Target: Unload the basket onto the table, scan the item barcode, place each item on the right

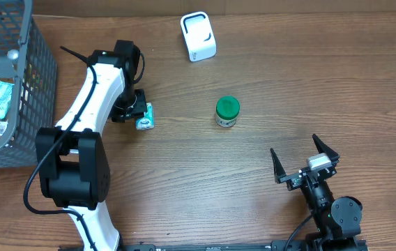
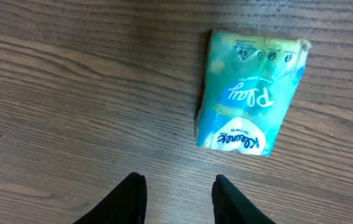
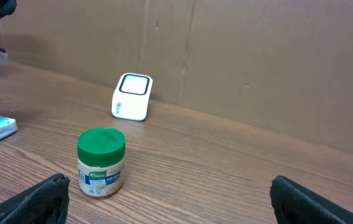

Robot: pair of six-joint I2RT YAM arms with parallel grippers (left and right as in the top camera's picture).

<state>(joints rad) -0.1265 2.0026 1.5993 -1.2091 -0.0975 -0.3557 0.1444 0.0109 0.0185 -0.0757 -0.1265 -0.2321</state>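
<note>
Wooden bench (image 1: 254, 181) carries the teal soft tissue packet (image 2: 248, 93), lying free, well left of the white boxy scanner (image 1: 198, 36). Left claw (image 2: 178, 180) and right claw (image 1: 295, 150) stand apart, empty. We judge grasping comes next: left claw must close on the packet.

Overhead looks straight down on the whole bench (image 1: 288, 90). The left wrist view hangs close above a tissue pack (image 2: 245, 93); the right sits low, facing across; all share that pack.
</note>
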